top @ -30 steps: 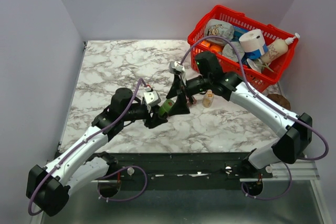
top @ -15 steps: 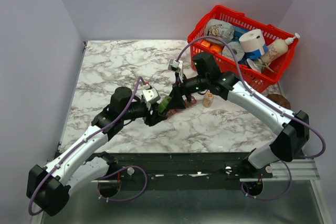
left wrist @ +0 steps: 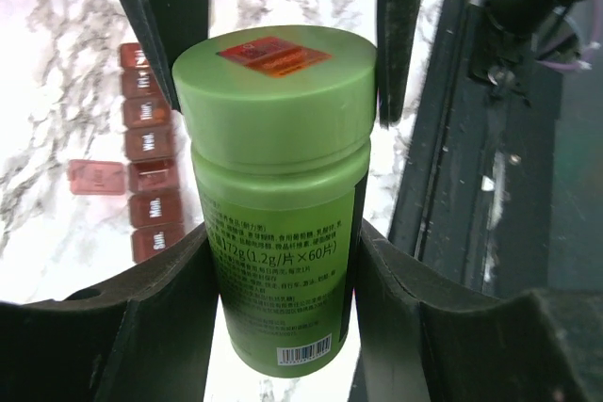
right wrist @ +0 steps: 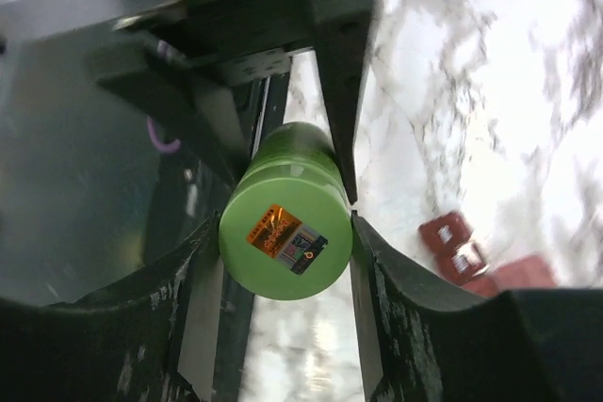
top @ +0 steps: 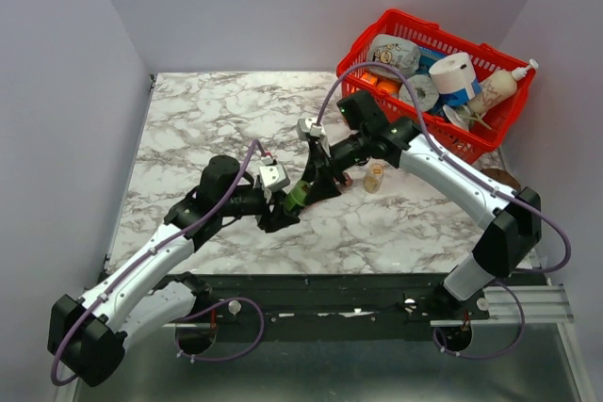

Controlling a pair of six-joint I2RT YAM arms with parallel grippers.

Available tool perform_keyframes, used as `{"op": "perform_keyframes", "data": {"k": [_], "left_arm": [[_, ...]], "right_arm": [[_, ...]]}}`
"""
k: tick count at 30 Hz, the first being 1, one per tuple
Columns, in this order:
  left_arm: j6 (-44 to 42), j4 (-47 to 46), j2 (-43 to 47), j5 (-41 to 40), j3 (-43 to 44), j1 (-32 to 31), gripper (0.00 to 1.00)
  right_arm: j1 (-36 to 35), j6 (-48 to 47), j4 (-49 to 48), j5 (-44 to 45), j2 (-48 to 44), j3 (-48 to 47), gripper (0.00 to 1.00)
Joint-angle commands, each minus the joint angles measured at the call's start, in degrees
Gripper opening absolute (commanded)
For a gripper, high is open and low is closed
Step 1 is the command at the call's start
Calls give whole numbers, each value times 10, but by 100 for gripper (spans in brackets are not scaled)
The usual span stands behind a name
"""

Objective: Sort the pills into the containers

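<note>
A green pill bottle [left wrist: 278, 204] with a green cap [right wrist: 285, 237] hangs over the marble table. My left gripper [left wrist: 283, 244] is shut on its body. My right gripper [right wrist: 285, 223] has come at it from the cap end, and both fingers press against the cap's sides. In the top view the two grippers meet at the bottle [top: 296, 197] near the table's middle. The containers, a reddish-brown strip of day-labelled cells [left wrist: 146, 152], lie on the table behind the bottle, with one lid flipped open [left wrist: 97, 177]. No pills are in view.
A red plastic basket [top: 468, 145] full of household items stands at the back right. A small tan bottle [top: 375, 177] stands just right of the right gripper. A brown object [top: 499, 180] lies at the table's right edge.
My right gripper has moved left and down onto the bottle's cap, and its fingers have closed from wide open onto it. The left gripper has held the bottle still.
</note>
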State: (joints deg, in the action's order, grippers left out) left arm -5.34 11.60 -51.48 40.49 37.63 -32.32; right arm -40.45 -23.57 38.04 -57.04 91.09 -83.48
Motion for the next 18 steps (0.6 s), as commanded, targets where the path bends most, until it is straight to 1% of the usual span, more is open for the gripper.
{"op": "perform_keyframes", "data": {"k": [1, 2, 3, 4, 6, 7, 8, 9, 11, 12, 14, 15, 16, 17, 18], "left_arm": [[-35, 5, -2, 96, 31, 1, 0], [-34, 6, -7, 107, 32, 2, 0], [-29, 7, -12, 129, 33, 1, 0], [-27, 10, -19, 133, 35, 1, 0], [-24, 11, -23, 130, 38, 1, 0], [-25, 12, -21, 123, 37, 1, 0], [-25, 12, -19, 119, 36, 1, 0], [-27, 11, -16, 115, 33, 1, 0], [-26, 5, -5, 99, 30, 1, 0], [-27, 0, -1, 93, 24, 1, 0], [-19, -18, 9, 79, 17, 1, 0], [-17, -24, 9, 76, 11, 1, 0], [-16, -29, 11, 73, 10, 1, 0], [-13, -36, 11, 69, 8, 1, 0], [-10, -38, 11, 69, 8, 1, 0]], "right_arm": [[-10, -505, 353, -153, 41, -82, 33], [-10, -668, 409, -140, 67, -111, 33], [-10, -688, 448, -134, 81, -124, 33], [-10, -688, 448, -135, 93, -137, 34], [-10, -656, 424, -125, 113, -163, 34], [-10, -642, 408, -121, 113, -164, 35], [-10, -597, 388, -109, 111, -161, 36], [-10, -581, 356, -103, 102, -150, 39], [-11, -542, 331, -85, 88, -133, 43], [-10, -526, 300, -80, 81, -108, 51], [-10, -497, 279, -77, 57, -84, 63], [-10, -482, 254, -79, 46, -72, 78], [-10, -461, 234, -81, 29, -48, 84], [-10, -419, 217, -84, 20, -39, 88], [-10, -402, 190, -85, 11, -32, 95]]}}
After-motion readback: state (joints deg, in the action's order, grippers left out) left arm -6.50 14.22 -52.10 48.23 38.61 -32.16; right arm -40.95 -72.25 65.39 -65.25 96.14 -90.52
